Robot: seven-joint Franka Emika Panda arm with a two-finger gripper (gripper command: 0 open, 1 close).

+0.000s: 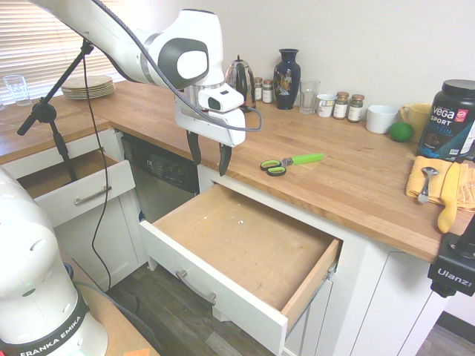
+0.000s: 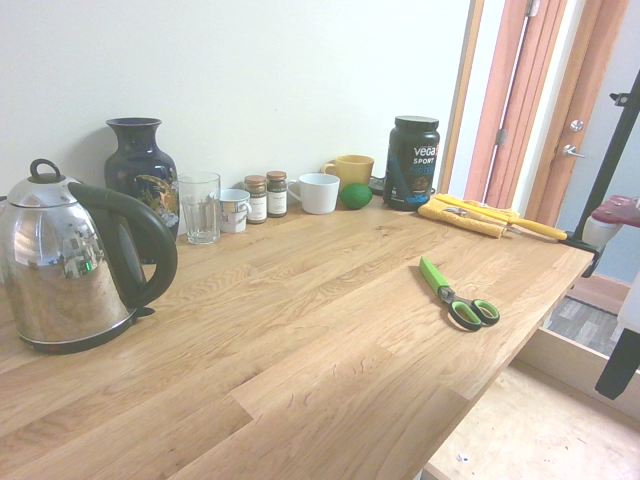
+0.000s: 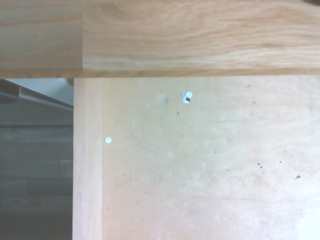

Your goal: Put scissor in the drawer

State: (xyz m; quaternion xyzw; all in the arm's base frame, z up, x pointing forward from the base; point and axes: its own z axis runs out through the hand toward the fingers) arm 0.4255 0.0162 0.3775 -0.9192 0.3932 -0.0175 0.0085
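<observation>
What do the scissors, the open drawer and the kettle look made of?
Scissors: seemingly plastic, matte lime-green sheath and black-and-green handles. Drawer: white-painted front, metal-looking bar handle, bare pale wood inside with visible grain. Kettle: polished metal mirroring the room, glossy black, probably plastic handle.

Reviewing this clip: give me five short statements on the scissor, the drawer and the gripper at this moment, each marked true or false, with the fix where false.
1. The scissor lies on the wooden countertop. True.
2. The gripper is shut on the scissor. False: its fingers stand open and empty, hanging apart from the scissor over the counter's front edge.
3. The drawer is pulled open, and only its bare wood bottom shows. True.
4. The scissor's green sheath points toward the kettle. False: in the second exterior view it points toward the yellow cloth and protein tub.
5. The gripper points downward. True.
</observation>
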